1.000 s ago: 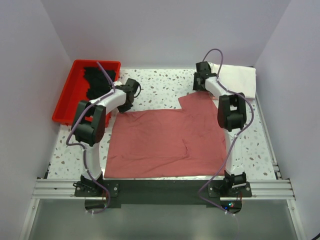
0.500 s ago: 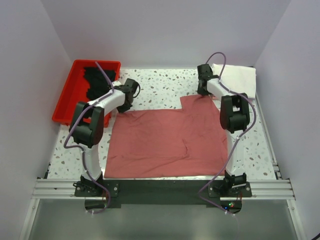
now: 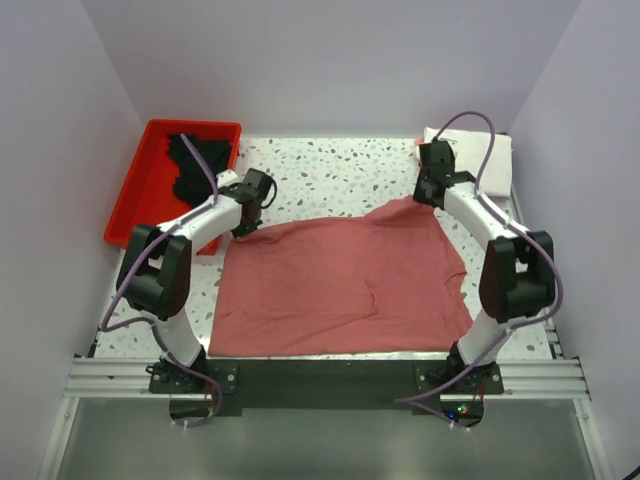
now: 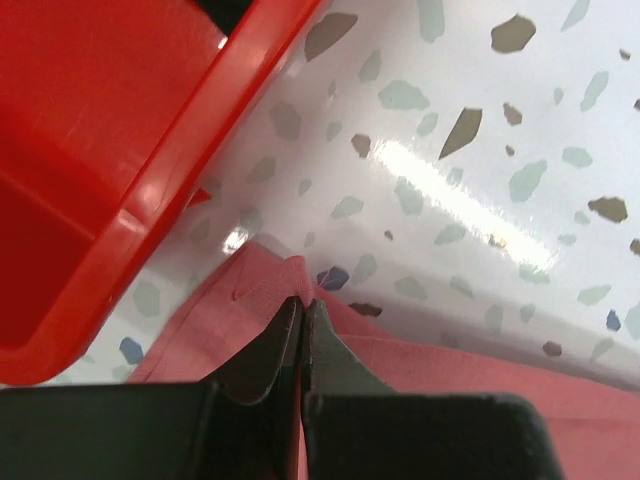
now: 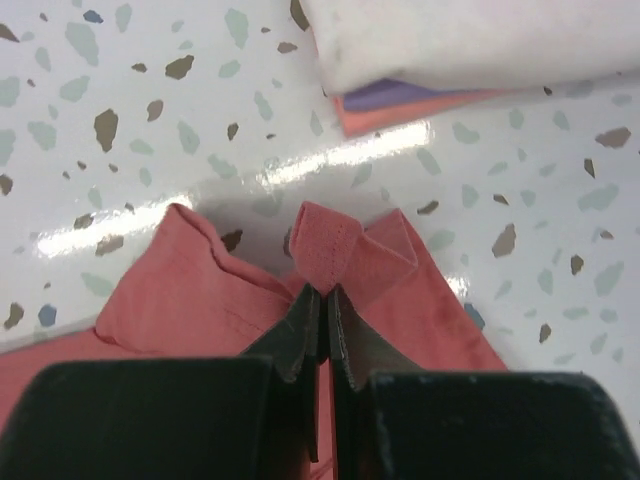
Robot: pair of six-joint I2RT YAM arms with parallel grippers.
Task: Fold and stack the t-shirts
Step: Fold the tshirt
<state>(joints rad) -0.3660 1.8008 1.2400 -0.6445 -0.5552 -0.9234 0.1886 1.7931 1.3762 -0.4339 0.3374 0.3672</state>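
Observation:
A dusty-rose t-shirt (image 3: pixel 340 280) lies spread over the middle of the table. My left gripper (image 3: pixel 243 222) is shut on its far left corner (image 4: pixel 270 290), close to the red tray. My right gripper (image 3: pixel 425 198) is shut on its far right corner, and a pinched fold of the cloth (image 5: pixel 340 250) pokes out past the fingertips. That right corner is lifted and pulled toward the right. A black t-shirt (image 3: pixel 195 165) lies crumpled in the tray. A folded white t-shirt (image 3: pixel 480 160) lies on top of pinkish and purple folded ones (image 5: pixel 400 105) at the far right.
The red plastic tray (image 3: pixel 135 200) stands at the far left, its rim (image 4: pixel 170 200) right beside my left fingers. The folded pile sits just beyond my right gripper. Purple walls close in the table on three sides.
My right gripper has shut on the shirt's far right corner and moved right and nearer, dragging that edge with it. The left gripper stays shut on its corner and has shifted slightly nearer.

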